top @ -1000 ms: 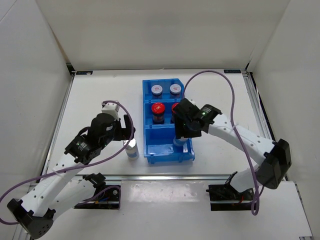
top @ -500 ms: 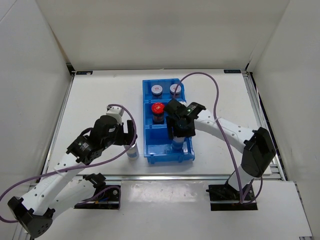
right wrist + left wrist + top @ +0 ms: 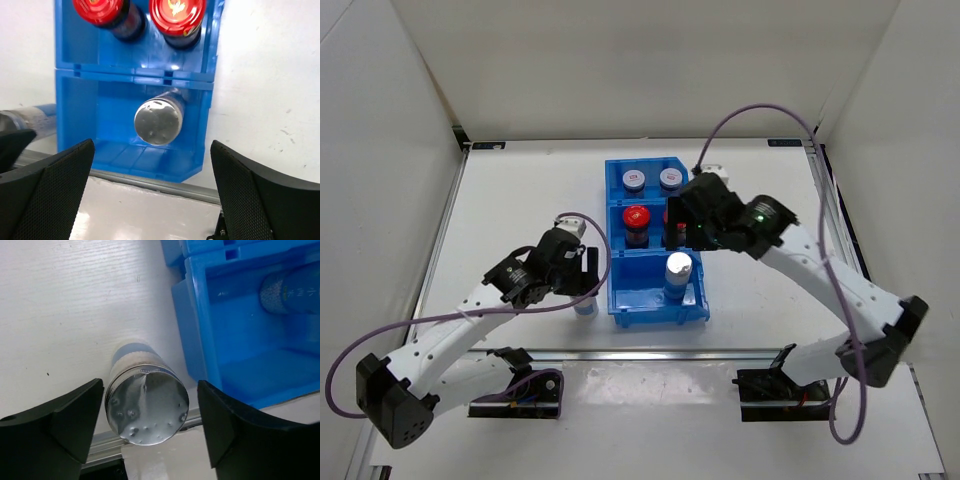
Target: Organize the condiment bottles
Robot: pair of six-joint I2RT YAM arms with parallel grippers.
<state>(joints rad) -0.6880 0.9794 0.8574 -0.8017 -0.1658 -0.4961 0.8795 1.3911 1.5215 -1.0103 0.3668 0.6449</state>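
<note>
On the left, the left end effector [image 3: 583, 287] hangs over a small cylindrical bottle with a silver metal cap and a pale label [image 3: 146, 410]. Its black fingers [image 3: 60, 425] are spread to either side of the cap. The jaws are apart and not yet clamped, one finger just beside the cap and the other showing a sliver of gap. This bottle stands on the white surface [image 3: 520, 190], just outside the left wall of the blue plastic three-compartment bin [image 3: 655, 316]. It is upright, with its long axis vertical and its cap pointing up at the wrist camera.

The step in hand appears to be grasping this one bottle outside the bin. To do it well, I judge, the fingers should drop lower so they bear on the body below the cap. They should be centred so both pads meet it together and do not tip it. The lift should then go straight up, high enough to clear the bin wall, with the bottle kept vertical.

Moving right, the bin's far compartment holds two jars with white-grey printed lids [image 3: 634, 180], and the middle one holds two dark jars with red caps [image 3: 177, 15]. The near compartment holds a second silver-capped bottle [image 3: 677, 267], upright in its right half, which leaves the left half free for its twin.

Further right, the right end effector [image 3: 680, 228] hovers over the middle of the bin, jaws wide apart and holding nothing.
</note>
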